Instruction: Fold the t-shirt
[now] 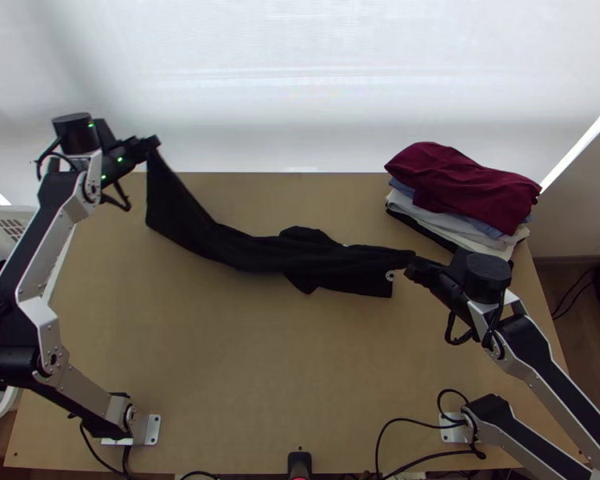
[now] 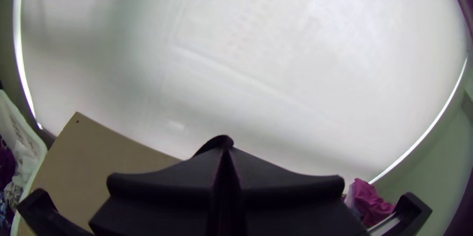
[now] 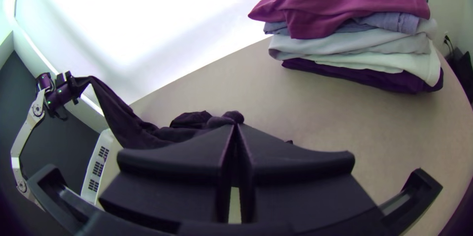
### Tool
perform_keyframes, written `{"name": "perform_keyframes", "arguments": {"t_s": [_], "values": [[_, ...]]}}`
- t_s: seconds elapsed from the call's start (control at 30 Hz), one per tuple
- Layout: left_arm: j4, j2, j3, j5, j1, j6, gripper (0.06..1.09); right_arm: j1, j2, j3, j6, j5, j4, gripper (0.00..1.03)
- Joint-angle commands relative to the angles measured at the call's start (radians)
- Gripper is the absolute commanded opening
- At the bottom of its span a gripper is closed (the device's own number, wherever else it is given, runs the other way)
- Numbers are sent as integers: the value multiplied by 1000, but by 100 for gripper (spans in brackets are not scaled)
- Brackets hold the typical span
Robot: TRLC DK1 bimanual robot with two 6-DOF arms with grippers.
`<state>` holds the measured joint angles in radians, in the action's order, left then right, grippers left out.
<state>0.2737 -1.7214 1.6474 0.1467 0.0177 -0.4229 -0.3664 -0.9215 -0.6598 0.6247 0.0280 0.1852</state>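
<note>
A black t-shirt (image 1: 244, 250) hangs bunched in a long band between the two grippers, its middle low over or on the table. My left gripper (image 1: 154, 146), raised at the table's far left, is shut on one end, and the cloth drops from it. At the other end my right gripper (image 1: 413, 262) is shut on the shirt near the table's right side. In the left wrist view a bit of black cloth shows at the tips of the left gripper (image 2: 225, 148). Dark cloth is pinched at the right gripper's tips (image 3: 236, 125) in the right wrist view.
A stack of folded clothes (image 1: 464, 192), dark red on top, stands at the table's far right, close beyond the right gripper. A white basket (image 1: 64, 240) holding clothes stands off the left edge. Cables lie near the right arm's base.
</note>
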Motion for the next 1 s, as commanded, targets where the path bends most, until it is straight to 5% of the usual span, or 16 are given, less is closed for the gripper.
{"name": "perform_keyframes", "arguments": {"t_s": [0.0, 0.4, 0.5, 0.57, 0.63, 0.97], "values": [[-82, -64, 34, -27, -53, -48, 10, -12, 6, 35, 18, -22, -23, 3], [-252, -308, 71, -102, -156, -102, 11, -28, 30, 37, 15, -46, -9, 3], [-254, -308, 77, -102, -145, -122, 38, -31, 29, 31, 15, -46, -6, 3], [-269, -296, 77, -95, -124, -140, 76, -34, 24, 29, 13, -46, -6, 3], [-268, -274, 77, -93, -98, -137, 102, -37, 16, 25, 13, -46, -7, 3], [-71, -173, 52, 4, 65, -37, 104, -49, 0, 17, 15, -46, -9, 3]]}}
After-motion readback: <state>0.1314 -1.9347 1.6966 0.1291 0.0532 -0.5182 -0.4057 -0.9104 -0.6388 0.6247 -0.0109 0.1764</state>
